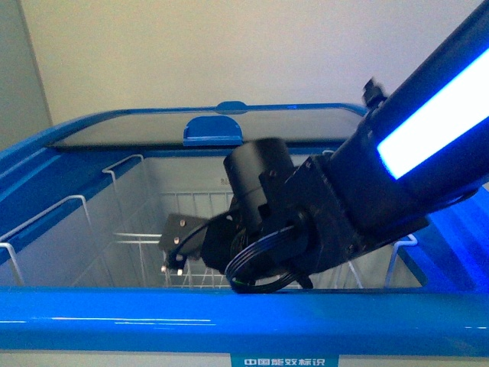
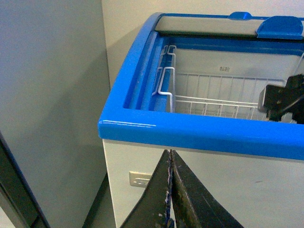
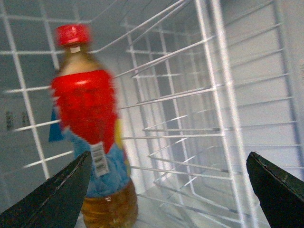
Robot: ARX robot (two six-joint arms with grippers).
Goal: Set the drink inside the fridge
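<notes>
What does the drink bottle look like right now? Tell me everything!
The drink is a see-through plastic bottle of golden-brown liquid with a red screw cap and a mostly red label, blue lower down. It stands upright inside the fridge's white wire basket, a bit blurred. The right tool is open, and nothing grips the bottle.

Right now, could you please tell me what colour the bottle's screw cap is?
Red; the cap on the drink shows best in the right wrist view.

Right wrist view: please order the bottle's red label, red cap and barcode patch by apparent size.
1. red label
2. red cap
3. barcode patch
Cap and patch look close in size, and blur makes their order unsure.
</notes>
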